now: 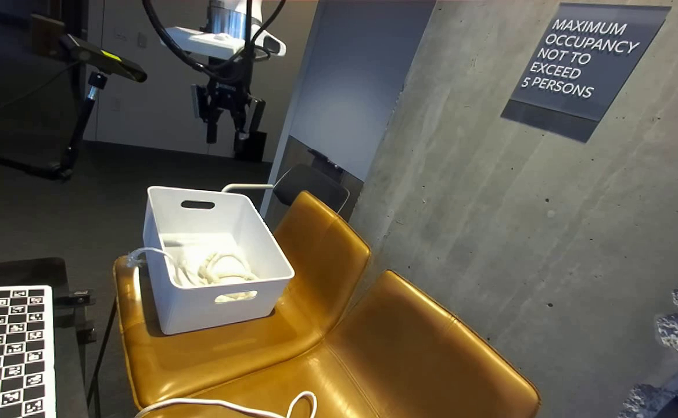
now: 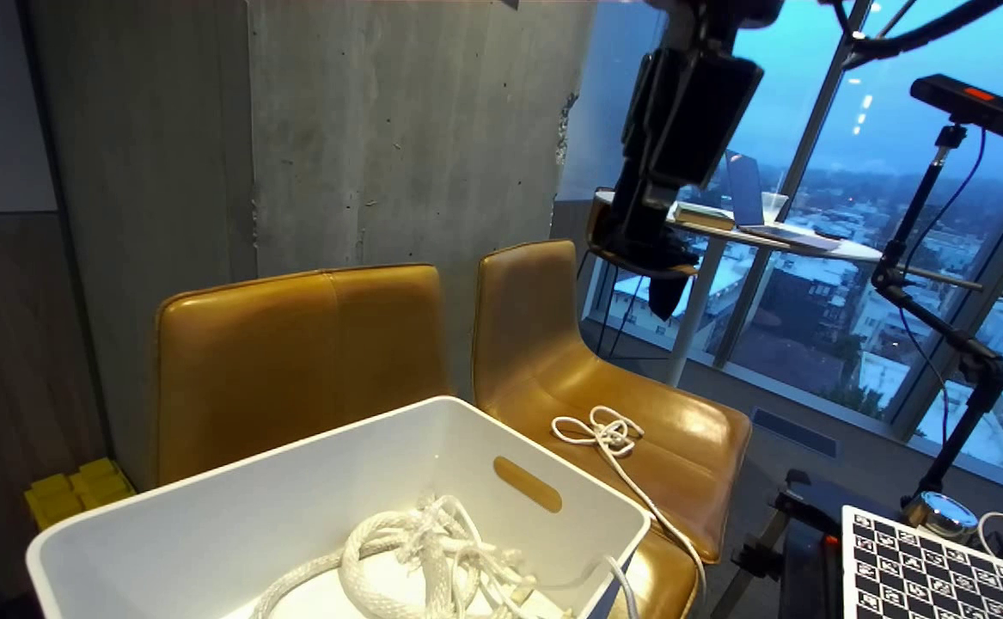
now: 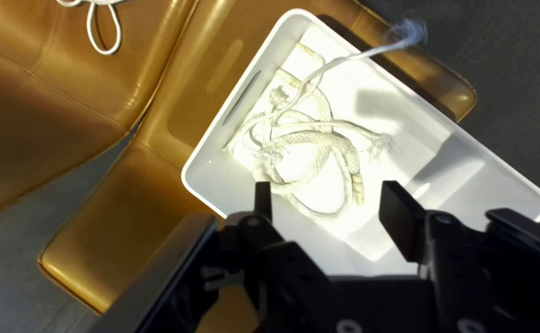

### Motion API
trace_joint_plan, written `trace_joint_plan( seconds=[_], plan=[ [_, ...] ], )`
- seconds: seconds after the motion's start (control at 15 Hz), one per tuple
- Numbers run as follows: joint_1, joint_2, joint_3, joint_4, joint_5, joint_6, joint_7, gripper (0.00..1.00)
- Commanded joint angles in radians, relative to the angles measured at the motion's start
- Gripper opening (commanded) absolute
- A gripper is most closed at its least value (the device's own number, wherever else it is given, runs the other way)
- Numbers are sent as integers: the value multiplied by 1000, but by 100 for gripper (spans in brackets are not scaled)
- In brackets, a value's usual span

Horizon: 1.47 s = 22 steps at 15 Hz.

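My gripper [image 1: 226, 138] is open and empty, high above a white bin [image 1: 222, 316]. In the wrist view its two black fingers [image 3: 327, 198] stand wide apart over the bin [image 3: 505, 185], with nothing between them. Inside the bin [image 2: 235, 507] lies a tangle of white ropes [image 3: 348, 155], some thick and braided, some thin with frayed ends. One thin cord [image 3: 387, 46] hangs over the rim, its frayed end outside. The bin stands on a tan leather chair [image 1: 222, 363]. Another white cord [image 2: 608, 438] lies looped on the neighbouring tan chair [image 2: 630, 383].
A concrete wall [image 1: 478, 191] stands behind the chairs. A camera on a jointed stand [image 1: 103, 61] is near the arm; another [image 2: 978, 103] stands by the window. A black-and-white marker board [image 1: 10, 348] lies beside the chairs. A round table [image 2: 853, 251] with a laptop is further back.
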<state>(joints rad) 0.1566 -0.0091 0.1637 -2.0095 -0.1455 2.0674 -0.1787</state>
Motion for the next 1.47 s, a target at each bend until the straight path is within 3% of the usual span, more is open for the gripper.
trace_joint_plan(
  seconds=[0.0,0.07,0.33,0.73,1.0,1.4],
  plan=[
    [-54,-74,-60,-163,28,74,-85,94],
    [-74,-77,-82,-193,36,84,-115,99],
    [-170,-65,-191,-289,42,123,-247,100],
    [-295,106,-312,-268,34,249,-436,100],
    [-344,261,-310,-229,16,370,-509,100],
    [-378,532,-266,-49,1,455,-573,100]
  ],
)
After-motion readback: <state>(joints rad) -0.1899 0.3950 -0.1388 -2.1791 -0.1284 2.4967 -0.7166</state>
